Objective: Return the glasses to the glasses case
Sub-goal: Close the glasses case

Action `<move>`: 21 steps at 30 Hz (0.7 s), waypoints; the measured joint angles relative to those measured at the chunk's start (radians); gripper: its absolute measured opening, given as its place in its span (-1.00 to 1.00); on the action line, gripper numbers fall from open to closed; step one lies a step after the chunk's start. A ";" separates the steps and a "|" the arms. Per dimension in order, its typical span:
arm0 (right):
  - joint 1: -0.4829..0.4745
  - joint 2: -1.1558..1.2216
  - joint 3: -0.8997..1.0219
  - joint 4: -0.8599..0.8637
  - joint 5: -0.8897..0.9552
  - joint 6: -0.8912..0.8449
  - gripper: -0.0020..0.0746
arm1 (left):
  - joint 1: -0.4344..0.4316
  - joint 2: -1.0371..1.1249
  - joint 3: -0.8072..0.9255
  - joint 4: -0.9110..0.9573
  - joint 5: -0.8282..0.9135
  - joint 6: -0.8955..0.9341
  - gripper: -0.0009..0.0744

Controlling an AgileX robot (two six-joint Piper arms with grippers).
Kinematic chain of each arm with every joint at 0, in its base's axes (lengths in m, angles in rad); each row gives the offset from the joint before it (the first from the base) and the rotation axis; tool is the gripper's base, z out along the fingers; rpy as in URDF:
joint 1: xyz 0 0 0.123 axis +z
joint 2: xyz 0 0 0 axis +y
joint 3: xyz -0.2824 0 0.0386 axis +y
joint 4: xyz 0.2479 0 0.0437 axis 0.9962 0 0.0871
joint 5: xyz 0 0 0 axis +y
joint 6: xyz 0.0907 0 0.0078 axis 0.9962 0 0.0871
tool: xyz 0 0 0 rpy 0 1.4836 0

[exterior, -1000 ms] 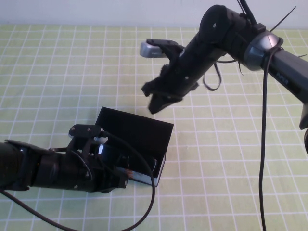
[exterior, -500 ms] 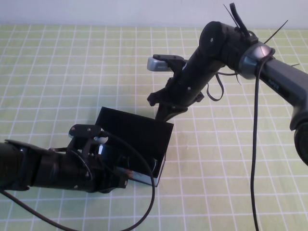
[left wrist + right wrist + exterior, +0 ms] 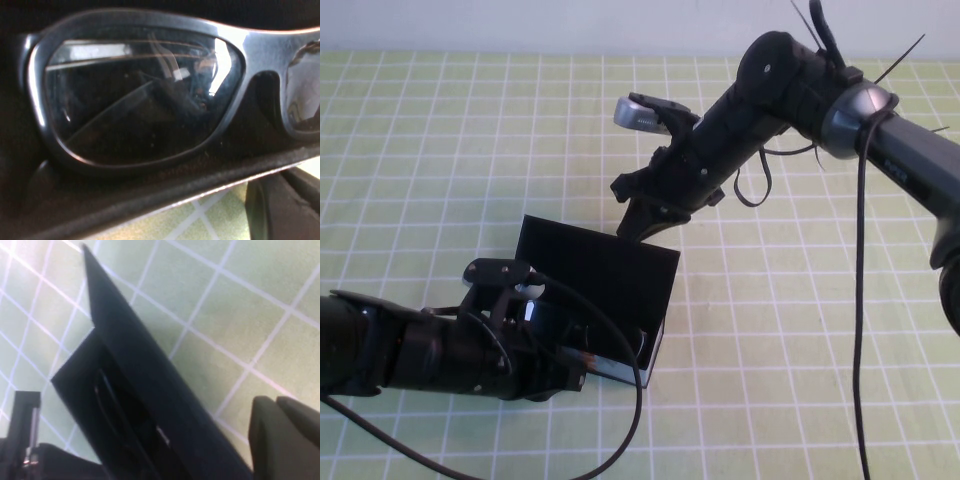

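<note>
The case [image 3: 605,290] sits on the table [image 3: 420,150], near the middle and a bit toward the front edge; it is black, with its flat lid [image 3: 595,265] standing open and leaning back; a thin white side [image 3: 658,355] shows at its right end, but no words on it can be read.

The glasses [image 3: 150,95] lie inside the case; the left wrist view shows them very close, with a thick black rim around one clear lens and part of the next lens beside it; the case's dark wall runs along just beside the rim; in the high view the glasses are hard to pick out in the black inside.

The left gripper [image 3: 555,365] comes in low from the front left corner and sits right at the front of the case; a black cable [image 3: 620,400] loops over it; it is fully shut; I cannot tell if it holds anything.

The right gripper [image 3: 638,222] reaches in from the back right corner; its fingertips are behind the lid's top edge, against the lid, pointing down; its fingers are pressed together with nothing between them; the right wrist view looks down on the lid [image 3: 150,390] and the green squares of the table [image 3: 240,300].

No brand or writing can be read anywhere.
</note>
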 joint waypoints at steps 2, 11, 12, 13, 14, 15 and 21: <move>0.000 -0.018 0.011 0.008 0.000 -0.006 -0.98 | 0.000 0.000 0.000 0.000 0.000 0.000 -0.98; 0.045 -0.128 0.203 0.045 -0.004 -0.085 -0.98 | 0.000 0.000 0.000 0.004 -0.009 0.000 -0.98; 0.052 -0.133 0.220 0.045 -0.004 -0.094 -0.98 | 0.000 -0.003 0.000 0.017 -0.010 -0.003 -0.98; 0.060 -0.138 0.232 0.045 -0.004 -0.102 -0.98 | 0.000 -0.010 0.000 0.033 -0.012 -0.012 -0.98; 0.068 -0.145 0.245 0.047 -0.004 -0.105 -0.98 | 0.000 -0.022 0.000 0.064 -0.018 -0.038 -0.98; 0.073 -0.150 0.253 0.047 -0.004 -0.107 -0.98 | 0.000 -0.041 0.000 0.103 -0.020 -0.073 -0.98; 0.112 -0.170 0.266 0.047 -0.004 -0.112 -0.98 | 0.000 -0.240 0.000 0.473 -0.020 -0.410 -0.98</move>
